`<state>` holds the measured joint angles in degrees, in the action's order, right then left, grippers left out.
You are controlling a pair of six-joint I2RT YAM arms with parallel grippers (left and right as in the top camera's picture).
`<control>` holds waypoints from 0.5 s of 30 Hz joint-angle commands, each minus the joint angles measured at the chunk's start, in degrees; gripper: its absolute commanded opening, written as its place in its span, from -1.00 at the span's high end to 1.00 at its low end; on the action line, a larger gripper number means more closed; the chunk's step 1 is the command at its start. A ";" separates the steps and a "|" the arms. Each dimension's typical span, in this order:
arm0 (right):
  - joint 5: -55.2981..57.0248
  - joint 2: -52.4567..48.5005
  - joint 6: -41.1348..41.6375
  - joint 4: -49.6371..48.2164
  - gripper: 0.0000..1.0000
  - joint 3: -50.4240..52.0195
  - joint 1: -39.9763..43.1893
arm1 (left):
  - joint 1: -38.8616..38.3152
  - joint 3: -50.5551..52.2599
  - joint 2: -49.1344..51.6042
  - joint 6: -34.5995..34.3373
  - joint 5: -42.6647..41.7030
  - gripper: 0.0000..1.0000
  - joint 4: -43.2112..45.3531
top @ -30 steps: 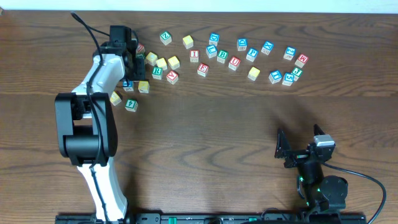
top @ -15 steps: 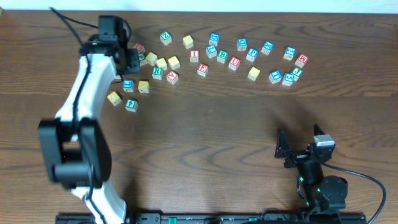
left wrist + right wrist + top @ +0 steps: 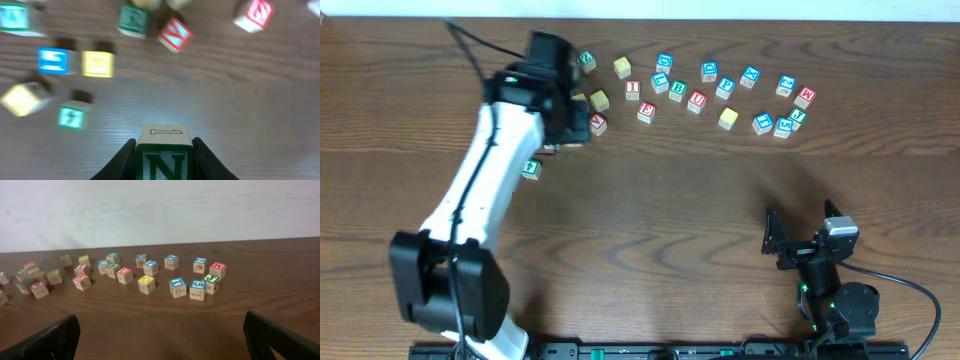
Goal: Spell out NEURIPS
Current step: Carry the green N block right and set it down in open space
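In the left wrist view my left gripper (image 3: 164, 152) is shut on a white cube with a green N (image 3: 164, 162), held above the bare wood. In the overhead view the same gripper (image 3: 560, 128) hangs over the left cluster of cubes and hides part of it. Along the back row lie a red I cube (image 3: 633, 90), a red E cube (image 3: 646, 112), a red U cube (image 3: 697, 100) and a yellow-topped cube (image 3: 728, 118). My right gripper (image 3: 782, 242) rests open near the front right, its fingers (image 3: 52, 340) wide apart with nothing between them.
Other lettered cubes are scattered along the back, from a green one (image 3: 530, 169) at the left to a red one (image 3: 806, 97) at the right. To the left of the held cube lie a blue cube (image 3: 53, 60) and a yellow cube (image 3: 97, 64). A pale wall (image 3: 160, 210) rises behind the table.
My left arm has swung right and toward the front from the back-left cluster, carrying the N cube with it. The right arm has not moved.
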<state>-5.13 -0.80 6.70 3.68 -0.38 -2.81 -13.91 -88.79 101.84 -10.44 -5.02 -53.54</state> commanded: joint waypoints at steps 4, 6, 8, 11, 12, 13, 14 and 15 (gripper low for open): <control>0.31 0.02 -0.59 0.24 -0.99 0.07 -0.17 | -5.46 1.57 6.91 -2.95 -0.55 0.44 0.55; 0.31 0.02 -0.59 0.24 -0.99 0.07 -0.17 | -6.93 1.57 9.66 -4.72 -0.55 0.44 1.27; 0.31 0.02 -0.57 0.24 -0.98 0.07 -0.17 | -7.85 1.57 11.61 -5.99 -0.55 0.44 1.77; 0.31 0.02 -0.59 0.24 -0.98 0.07 -0.17 | -8.90 1.57 14.10 -6.40 -0.55 0.44 3.06; 0.31 0.02 -0.59 0.24 -0.99 0.07 -0.17 | -9.05 1.57 14.56 -6.40 -0.55 0.44 3.48; 0.31 0.02 -0.57 0.24 -0.98 0.07 -0.17 | -9.22 1.57 14.80 -6.38 -0.55 0.44 4.00; 0.31 0.02 -0.57 0.24 -0.99 0.07 -0.17 | -9.27 1.57 14.97 -6.38 -0.55 0.44 4.55; 0.31 0.02 -0.59 0.24 -0.98 0.07 -0.17 | -9.31 1.57 14.99 -6.34 -0.55 0.44 5.01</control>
<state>-5.10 -0.80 6.70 3.68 -0.38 -2.81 -22.96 -87.57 116.38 -15.66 -5.69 -49.36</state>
